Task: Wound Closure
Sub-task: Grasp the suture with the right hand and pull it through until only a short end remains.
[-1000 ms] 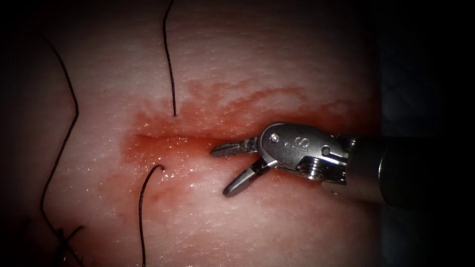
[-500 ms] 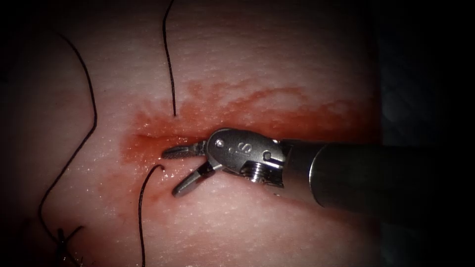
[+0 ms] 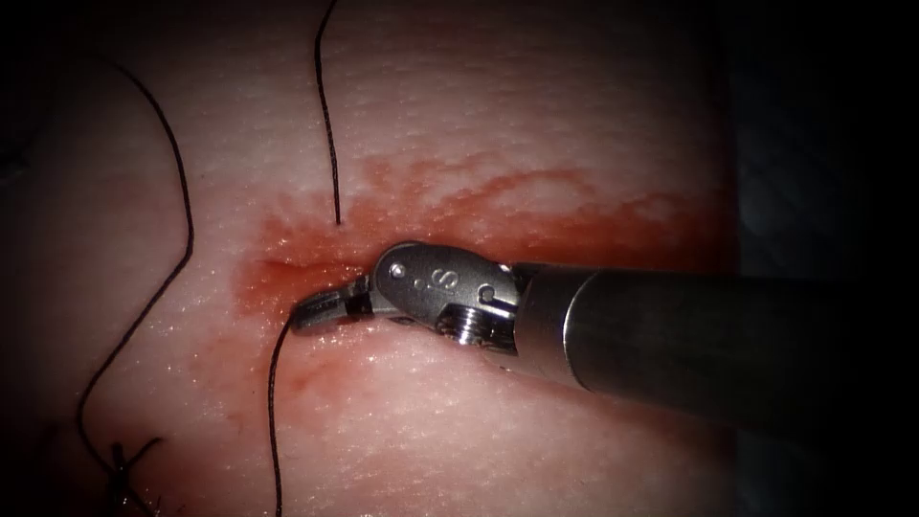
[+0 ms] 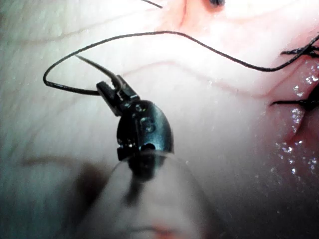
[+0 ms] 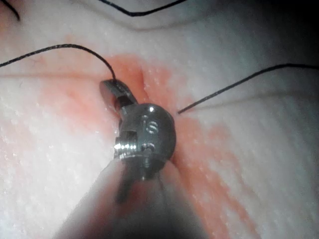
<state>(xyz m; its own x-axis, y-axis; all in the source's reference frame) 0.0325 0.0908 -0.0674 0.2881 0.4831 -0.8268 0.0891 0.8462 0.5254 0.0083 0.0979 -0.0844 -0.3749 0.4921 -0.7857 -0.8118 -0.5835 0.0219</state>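
Where the cut [image 3: 287,268] ends, right pincer [image 3: 321,311] clenched on thread [image 3: 272,402], left pincer [image 4: 112,88] clenched on needle.

Endoscope looks down from above/front, close on the cut [image 3: 287,273] in the tissue [image 3: 536,115], w/ the right tool [image 3: 321,308] entering from pic's right. Each wrist cam looks along its own shaft, very near its tool: left tool [image 4: 115,89], right tool [image 5: 113,92]. Endoscope & right wrist views share the red-stained cut, the right tool and the thread [image 3: 272,402] at its tip.

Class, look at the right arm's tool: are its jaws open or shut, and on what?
Shut. The right tool has its jaws pressed together on the thread where it rises from the tissue below the cut.
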